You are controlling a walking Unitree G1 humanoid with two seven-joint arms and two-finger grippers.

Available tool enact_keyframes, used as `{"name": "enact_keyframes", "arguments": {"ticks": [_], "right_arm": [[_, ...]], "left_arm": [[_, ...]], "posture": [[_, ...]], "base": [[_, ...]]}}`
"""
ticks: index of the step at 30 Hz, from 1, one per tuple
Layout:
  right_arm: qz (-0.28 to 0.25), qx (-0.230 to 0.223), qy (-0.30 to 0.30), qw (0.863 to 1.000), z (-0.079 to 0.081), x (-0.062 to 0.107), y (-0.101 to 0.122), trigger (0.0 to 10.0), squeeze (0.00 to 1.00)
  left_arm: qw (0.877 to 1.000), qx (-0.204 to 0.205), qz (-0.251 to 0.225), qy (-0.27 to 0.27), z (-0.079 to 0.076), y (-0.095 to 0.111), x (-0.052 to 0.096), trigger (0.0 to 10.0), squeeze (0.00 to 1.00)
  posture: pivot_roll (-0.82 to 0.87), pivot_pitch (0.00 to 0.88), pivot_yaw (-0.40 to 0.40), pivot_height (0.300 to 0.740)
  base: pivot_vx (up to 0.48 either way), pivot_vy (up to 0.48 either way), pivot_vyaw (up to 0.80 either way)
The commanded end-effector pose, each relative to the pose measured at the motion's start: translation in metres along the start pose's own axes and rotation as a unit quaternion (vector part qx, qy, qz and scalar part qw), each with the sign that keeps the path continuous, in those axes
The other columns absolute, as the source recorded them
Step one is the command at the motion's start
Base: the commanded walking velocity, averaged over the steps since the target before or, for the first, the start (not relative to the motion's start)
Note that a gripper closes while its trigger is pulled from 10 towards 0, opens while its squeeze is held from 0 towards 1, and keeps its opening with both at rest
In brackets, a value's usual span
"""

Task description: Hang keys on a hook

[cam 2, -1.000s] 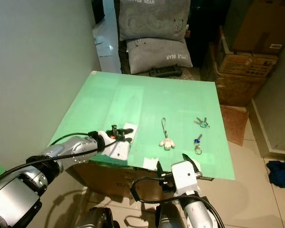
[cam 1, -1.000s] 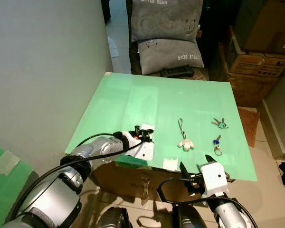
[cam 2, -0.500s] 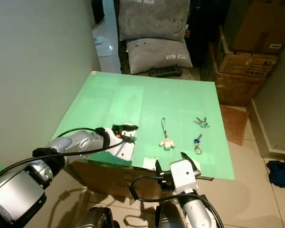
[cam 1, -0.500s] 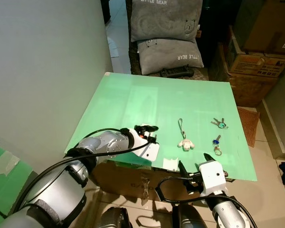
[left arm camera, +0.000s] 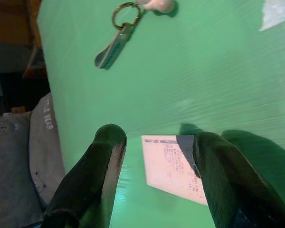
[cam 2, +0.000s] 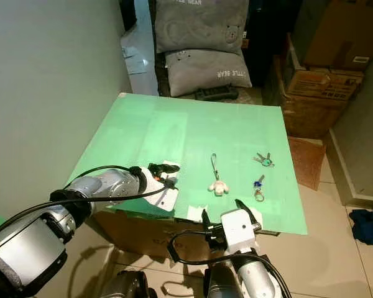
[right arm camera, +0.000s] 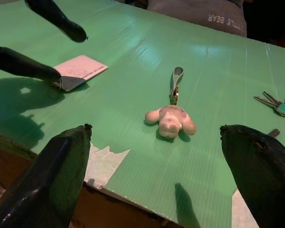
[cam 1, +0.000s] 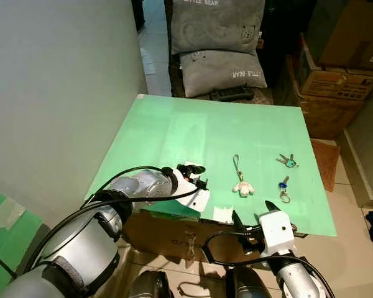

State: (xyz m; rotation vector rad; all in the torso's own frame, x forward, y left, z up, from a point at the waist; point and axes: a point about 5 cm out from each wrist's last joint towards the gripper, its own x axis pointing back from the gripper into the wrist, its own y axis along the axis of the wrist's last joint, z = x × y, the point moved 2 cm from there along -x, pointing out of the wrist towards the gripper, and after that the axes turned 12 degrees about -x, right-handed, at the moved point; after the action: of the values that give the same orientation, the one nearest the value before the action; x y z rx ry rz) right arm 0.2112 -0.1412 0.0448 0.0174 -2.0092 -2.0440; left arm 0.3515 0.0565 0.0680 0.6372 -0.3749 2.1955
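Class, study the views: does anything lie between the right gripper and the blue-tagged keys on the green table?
Nothing visible does. The right gripper hovers open at the near table edge; the blue-tagged keys lie just beyond on bare green table. The bear keychain lies off to the left.

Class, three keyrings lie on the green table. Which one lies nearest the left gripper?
The white bear-charm keyring with the green strap; both key bunches lie farther right.
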Motion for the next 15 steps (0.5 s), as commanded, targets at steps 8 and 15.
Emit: {"name": "enact_keyframes", "arguments": {"ticks": [8, 15], "right_arm": [[-0.002, 0.002, 0.0, 1.0, 0.0027, -0.0001, -0.0014, 10.0, 0.0], [-0.002, -0.001, 0.0, 1.0, 0.0045, -0.0007, -0.0019, 10.0, 0.0]], "left_arm": [[0.998, -0.041, 0.016, -0.049, -0.0006, -0.0085, 0.0017, 10.0, 0.0], [0.996, -0.053, 0.026, -0.073, -0.0039, -0.011, 0.0018, 10.0, 0.0]], "posture": [[-0.2, 0.098, 0.088, 0.682], [-0.2, 0.097, 0.093, 0.682]], "base": [[0.0, 0.0, 0.0], [0.0, 0.0, 0.0]]}}
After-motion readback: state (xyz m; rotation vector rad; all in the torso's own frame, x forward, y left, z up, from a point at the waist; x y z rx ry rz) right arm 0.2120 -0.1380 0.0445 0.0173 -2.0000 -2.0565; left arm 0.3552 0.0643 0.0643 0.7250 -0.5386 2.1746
